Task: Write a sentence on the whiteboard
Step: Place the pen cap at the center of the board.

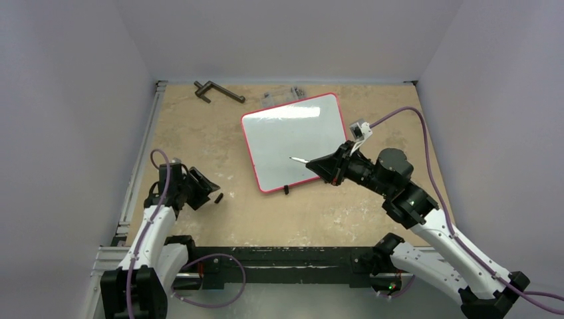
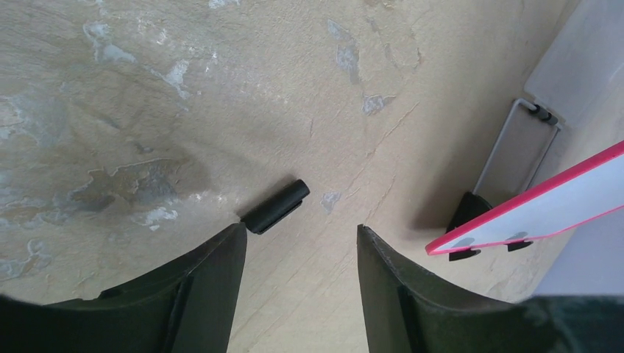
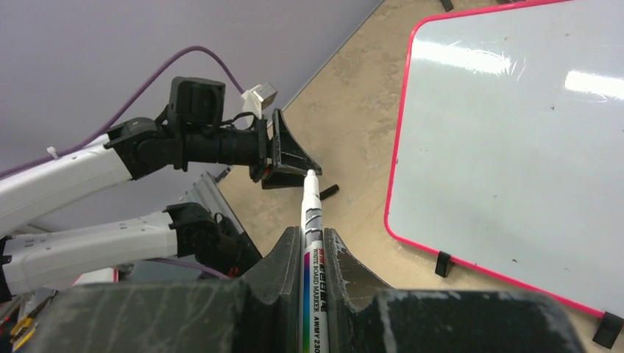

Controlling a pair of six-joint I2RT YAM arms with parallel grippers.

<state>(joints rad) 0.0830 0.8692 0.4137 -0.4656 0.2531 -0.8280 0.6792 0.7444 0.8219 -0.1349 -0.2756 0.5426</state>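
Whiteboard (image 1: 296, 143), red-framed, stands propped at a slant on the table (image 1: 199, 133) right of centre, its two black feet on the near edge. At left, the left tool (image 2: 300, 239) stands released, fingers apart, a small black cylinder (image 2: 276, 206) just beside one fingertip. At right, the right tool (image 1: 311, 162) is clenched on an uncapped marker (image 3: 312, 209), its tip over the whiteboard's near part.

The whiteboard (image 1: 296, 143) has a smooth, glossy white face that mirrors the lights, inside a shiny red-pink frame that looks like plastic. The table (image 1: 199, 133) is matt tan, mottled and worn in patches. The cap (image 2: 275, 207) is matt black. The marker (image 3: 310, 235) has a smooth, glossy barrel.
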